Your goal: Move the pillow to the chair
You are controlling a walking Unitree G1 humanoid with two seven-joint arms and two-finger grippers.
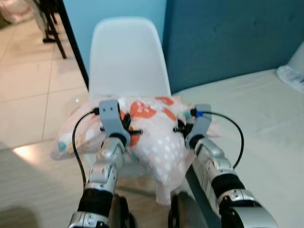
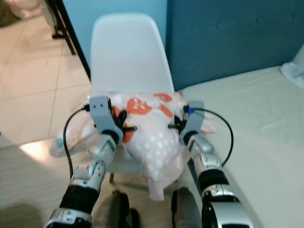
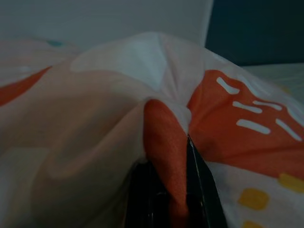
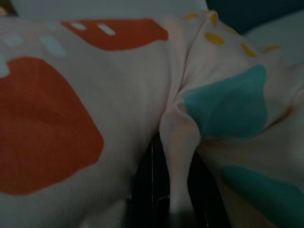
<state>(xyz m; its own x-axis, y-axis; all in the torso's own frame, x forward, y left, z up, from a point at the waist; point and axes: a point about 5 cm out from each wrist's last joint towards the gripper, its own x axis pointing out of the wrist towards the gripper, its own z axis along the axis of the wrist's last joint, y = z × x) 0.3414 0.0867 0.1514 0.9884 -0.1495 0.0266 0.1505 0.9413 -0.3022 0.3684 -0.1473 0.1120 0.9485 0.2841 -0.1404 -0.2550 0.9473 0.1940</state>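
Left eye view: both grippers' fingers [image 3: 197, 190] pinch pillow [image 1: 156, 137] on chair [image 1: 126, 57]

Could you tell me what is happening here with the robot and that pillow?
The robot is holding a patterned pillow with both arms over the seat of a white chair. The left gripper and the right gripper are each shut on a pinched fold of the pillow's cover. The pillow sags across the seat, with one corner hanging off the front edge. A bed stands to the robot's right.
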